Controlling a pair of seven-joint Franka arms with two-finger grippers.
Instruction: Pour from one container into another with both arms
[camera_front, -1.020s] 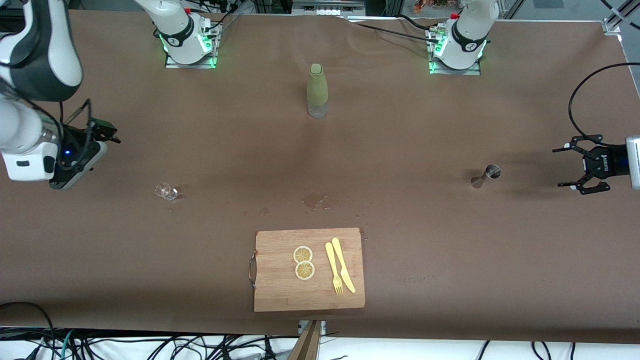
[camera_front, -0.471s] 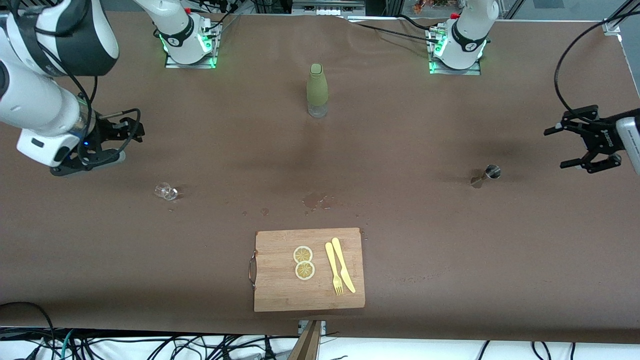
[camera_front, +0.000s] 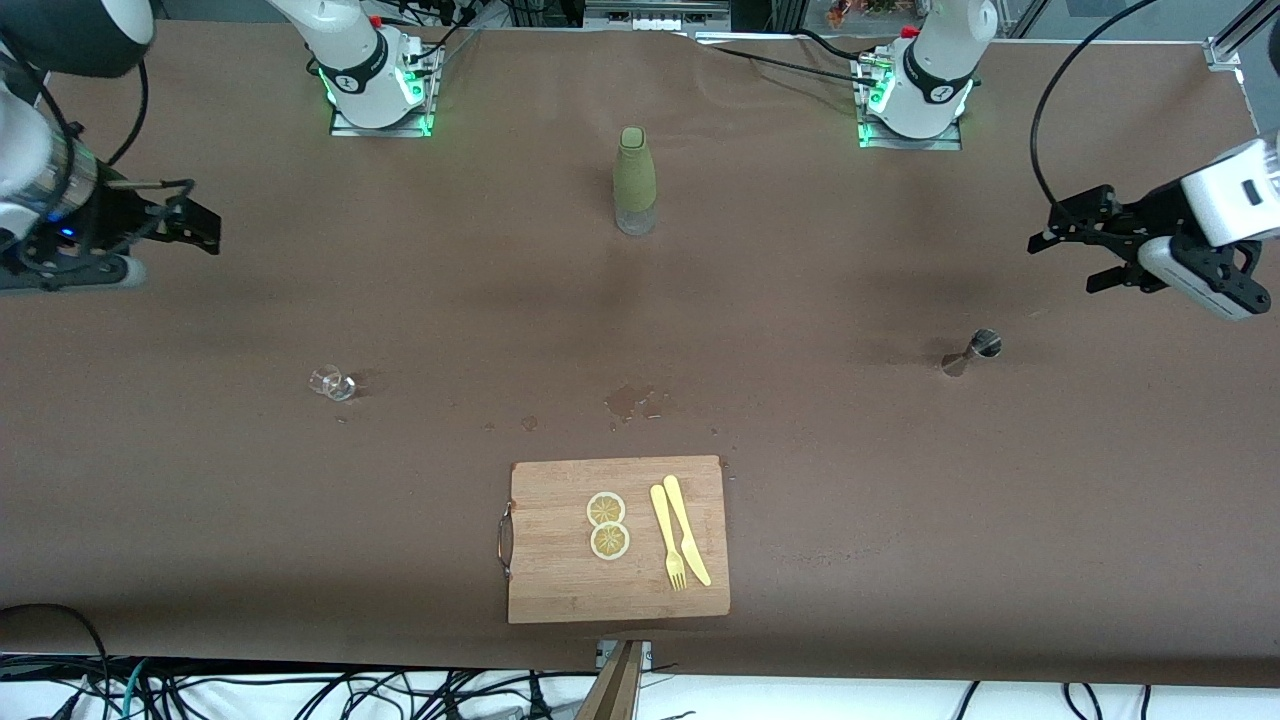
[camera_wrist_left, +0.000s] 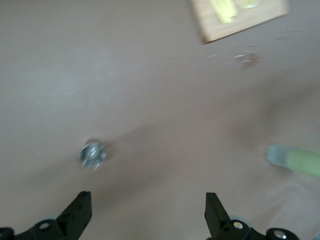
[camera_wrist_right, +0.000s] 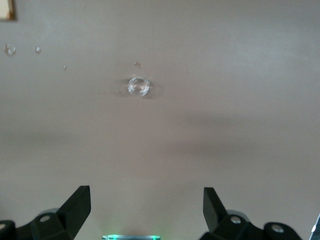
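Observation:
A small clear glass (camera_front: 333, 382) stands on the brown table toward the right arm's end, also in the right wrist view (camera_wrist_right: 139, 86). A metal jigger (camera_front: 970, 352) stands toward the left arm's end and shows blurred in the left wrist view (camera_wrist_left: 93, 155). My right gripper (camera_front: 200, 228) (camera_wrist_right: 146, 202) hangs open and empty in the air, apart from the glass. My left gripper (camera_front: 1068, 262) (camera_wrist_left: 146, 210) is open and empty too, over bare table beside the jigger.
A green bottle (camera_front: 634, 180) (camera_wrist_left: 295, 159) stands upright mid-table, nearer the arm bases. A wooden cutting board (camera_front: 560, 590) near the front edge carries two lemon slices (camera_front: 607, 525), a yellow fork (camera_front: 667, 550) and knife (camera_front: 687, 542). A small wet patch (camera_front: 630, 401) lies above the board.
Both arms have swung upward in the front view, toward the bases' side. The left gripper has come inward over the table; the right one has drawn back toward its table end. Both stayed open.

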